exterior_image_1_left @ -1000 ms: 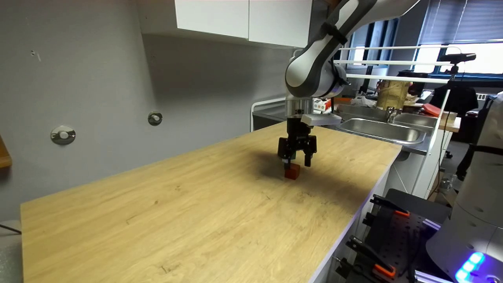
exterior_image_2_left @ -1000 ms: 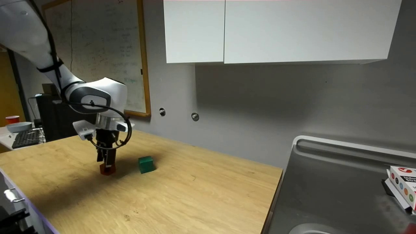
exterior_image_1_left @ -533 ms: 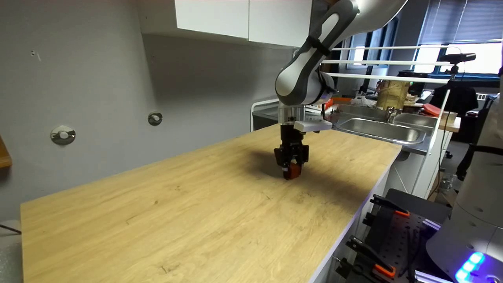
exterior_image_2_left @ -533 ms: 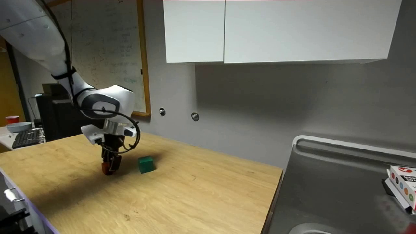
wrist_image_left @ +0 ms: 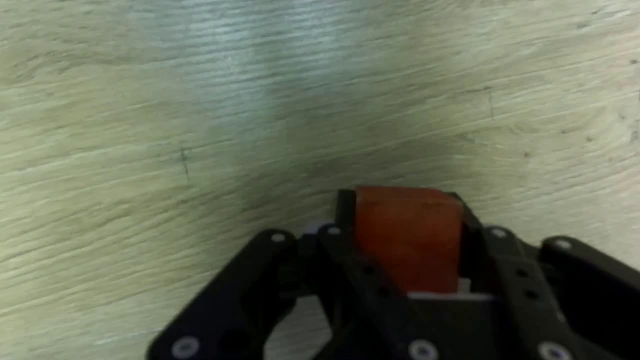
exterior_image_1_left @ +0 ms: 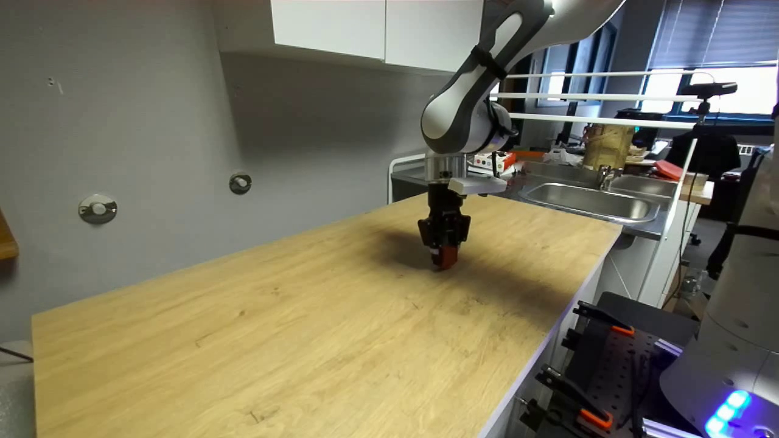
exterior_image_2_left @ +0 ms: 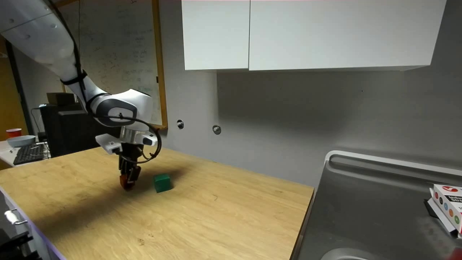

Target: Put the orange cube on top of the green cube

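Clasped between the fingers of my gripper (wrist_image_left: 407, 212) is the orange cube (wrist_image_left: 411, 237), its near face filling the gap in the wrist view. In both exterior views the gripper (exterior_image_1_left: 447, 252) points down with the orange cube (exterior_image_1_left: 449, 258) at its tips, seemingly just off the tabletop. The green cube (exterior_image_2_left: 162, 183) rests on the table in an exterior view, a short way to the right of the gripper (exterior_image_2_left: 129, 178) and of the orange cube (exterior_image_2_left: 125, 182). The wrist view does not include the green cube, and the arm hides it in an exterior view.
The wooden tabletop (exterior_image_1_left: 261, 340) carries both cubes' area and runs along a grey wall. White cabinets (exterior_image_2_left: 306, 34) hang above. A metal sink (exterior_image_1_left: 590, 201) lies beyond the table's far end, and a dark drainboard (exterior_image_2_left: 368, 216) with a small box (exterior_image_2_left: 447, 206) adjoins it.
The gripper's fingers came together on the orange cube. Gripper and cube then rose slightly and shifted toward the green cube, which has stayed put.
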{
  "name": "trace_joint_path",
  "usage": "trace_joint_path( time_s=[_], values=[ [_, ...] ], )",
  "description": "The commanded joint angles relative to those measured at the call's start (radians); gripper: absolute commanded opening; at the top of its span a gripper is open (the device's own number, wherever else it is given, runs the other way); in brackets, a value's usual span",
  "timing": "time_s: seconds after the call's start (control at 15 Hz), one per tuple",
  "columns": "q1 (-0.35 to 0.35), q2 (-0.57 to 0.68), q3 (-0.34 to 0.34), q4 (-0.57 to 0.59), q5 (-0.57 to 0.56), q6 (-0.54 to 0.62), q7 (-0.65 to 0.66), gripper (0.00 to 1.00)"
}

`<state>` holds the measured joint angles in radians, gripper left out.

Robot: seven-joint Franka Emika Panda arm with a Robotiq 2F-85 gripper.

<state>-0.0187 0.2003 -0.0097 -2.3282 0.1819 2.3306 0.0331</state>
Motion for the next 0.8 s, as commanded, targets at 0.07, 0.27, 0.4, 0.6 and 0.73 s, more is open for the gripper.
trace_joint_path(
  time_s=[0.07, 0.27, 0.4, 0.6, 0.73],
  values=[
    [-0.01, -0.056, -0.026, 0.035, -0.059, -0.049, 0.029, 0.2],
    [-0.028, -0.076, -0.045, 0.059, -0.062, -0.07, 0.025, 0.2],
    [-0.041, -0.084, -0.057, 0.074, -0.059, -0.082, 0.025, 0.2],
    [-0.059, -0.088, -0.071, 0.098, -0.056, -0.099, 0.023, 0.2],
    [-0.068, -0.084, -0.079, 0.115, -0.055, -0.108, 0.023, 0.2]
  ],
)
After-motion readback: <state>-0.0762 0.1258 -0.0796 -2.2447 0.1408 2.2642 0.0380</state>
